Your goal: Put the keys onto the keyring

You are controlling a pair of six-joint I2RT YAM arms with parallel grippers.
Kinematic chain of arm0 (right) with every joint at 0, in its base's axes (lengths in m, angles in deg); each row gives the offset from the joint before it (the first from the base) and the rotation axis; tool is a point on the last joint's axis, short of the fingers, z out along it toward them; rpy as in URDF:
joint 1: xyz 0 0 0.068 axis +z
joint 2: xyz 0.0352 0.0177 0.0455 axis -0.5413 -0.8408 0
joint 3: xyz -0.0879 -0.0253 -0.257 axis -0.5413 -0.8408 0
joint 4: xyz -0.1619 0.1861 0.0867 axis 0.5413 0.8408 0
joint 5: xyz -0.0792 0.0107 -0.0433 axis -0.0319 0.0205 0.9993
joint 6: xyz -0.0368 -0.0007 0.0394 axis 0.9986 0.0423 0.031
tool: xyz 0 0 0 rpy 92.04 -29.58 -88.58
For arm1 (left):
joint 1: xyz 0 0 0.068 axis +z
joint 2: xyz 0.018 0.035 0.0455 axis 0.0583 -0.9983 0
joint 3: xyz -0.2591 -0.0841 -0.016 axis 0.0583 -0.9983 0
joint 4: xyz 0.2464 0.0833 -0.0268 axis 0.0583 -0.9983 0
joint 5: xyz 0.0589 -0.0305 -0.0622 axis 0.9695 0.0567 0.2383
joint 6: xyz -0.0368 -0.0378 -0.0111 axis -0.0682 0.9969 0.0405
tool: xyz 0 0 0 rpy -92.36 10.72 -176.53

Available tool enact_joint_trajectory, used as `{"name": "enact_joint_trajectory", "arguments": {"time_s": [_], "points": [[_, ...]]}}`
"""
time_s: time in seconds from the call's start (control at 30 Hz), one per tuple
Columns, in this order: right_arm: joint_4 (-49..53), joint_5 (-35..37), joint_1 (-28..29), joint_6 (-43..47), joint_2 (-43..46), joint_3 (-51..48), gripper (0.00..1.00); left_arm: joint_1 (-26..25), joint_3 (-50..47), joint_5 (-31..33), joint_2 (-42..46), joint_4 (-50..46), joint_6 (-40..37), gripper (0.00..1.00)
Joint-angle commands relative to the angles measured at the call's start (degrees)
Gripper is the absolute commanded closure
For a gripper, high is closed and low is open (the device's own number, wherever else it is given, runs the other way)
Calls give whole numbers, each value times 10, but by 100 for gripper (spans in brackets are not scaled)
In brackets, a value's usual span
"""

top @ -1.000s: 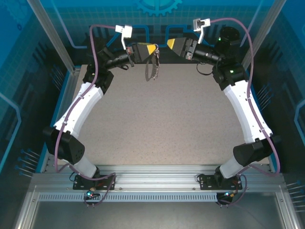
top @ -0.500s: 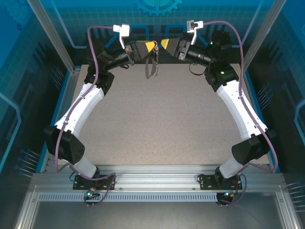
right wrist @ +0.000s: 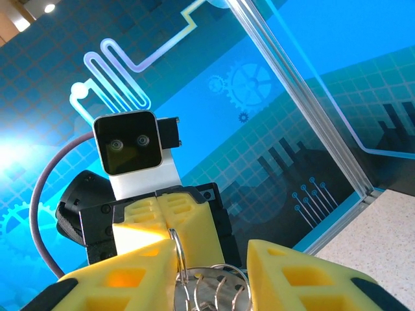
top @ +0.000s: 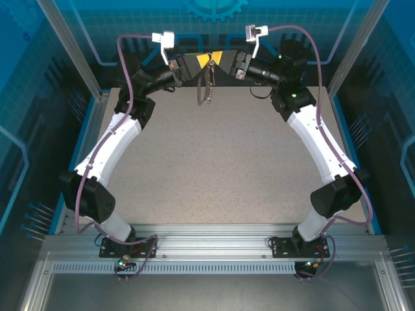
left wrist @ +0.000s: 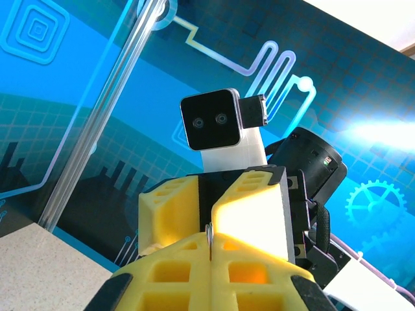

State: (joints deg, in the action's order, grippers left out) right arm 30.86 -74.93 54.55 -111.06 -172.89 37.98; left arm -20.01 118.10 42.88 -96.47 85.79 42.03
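The left fingers (left wrist: pixel 162 275) are pressed together, and the edge of a thin silver ring (left wrist: pixel 209 234) is pinched in the seam between them. Facing them tip to tip, the right fingers (right wrist: pixel 123 278) stand apart. A cluster of silvery wire loops (right wrist: pixel 211 288) sits in the gap between the right fingers, just below that same ring where it leaves the left tips. Whether the right pads touch the loops cannot be told.

From above, the two pairs of yellow tips meet in the air over the middle of the far edge of the bench (top: pixel 214 168). The keyring (top: pixel 206 84) hangs down from that meeting point as a dark oval loop, with its beaded chain dangling beside it. It is clear of the bench surface. The key is too small to pick out among the hanging metal.

Behind each pair of fingers the opposite wrist looks straight back. The right wrist camera (left wrist: pixel 209 120) sits above the parted right fingers, and the left wrist camera (right wrist: pixel 126 142) sits above the closed left ones. The left arm (top: pixel 110 146) and the right arm (top: pixel 321 146) curve in from the near corners of the bench towards its far edge, each trailed by a purple cable (top: pixel 126 58).
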Motion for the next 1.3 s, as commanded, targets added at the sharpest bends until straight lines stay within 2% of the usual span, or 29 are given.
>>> {"name": "enact_joint_trajectory", "arguments": {"time_s": [0.0, 0.2, 0.3, 0.47, 0.9, 1.07, 1.13, 1.27], "points": [[-13, -14, 12, -4, -8, 19, 69, -2, 4, 6, 4, 30, 0, 100], [-13, -20, 17, -4, -10, 22, 71, -2, 5, 6, 4, 30, 0, 100], [-12, -23, 18, -3, -10, 20, 79, -2, 4, 6, 4, 30, 0, 100], [-14, -25, 18, -6, -10, 19, 99, -2, 4, 6, 4, 29, -1, 100], [-28, -46, 7, -7, -8, 17, 100, -3, 8, 0, 9, 6, -12, 100], [-1, -62, -9, 12, -6, 22, 100, 0, 7, -3, 20, -31, -39, 68], [21, -73, -16, 24, -9, 31, 100, 4, 8, -6, 23, -40, -45, 62], [83, -105, -26, 68, -15, 60, 100, 17, 18, -20, 27, -67, -56, 55]]}}
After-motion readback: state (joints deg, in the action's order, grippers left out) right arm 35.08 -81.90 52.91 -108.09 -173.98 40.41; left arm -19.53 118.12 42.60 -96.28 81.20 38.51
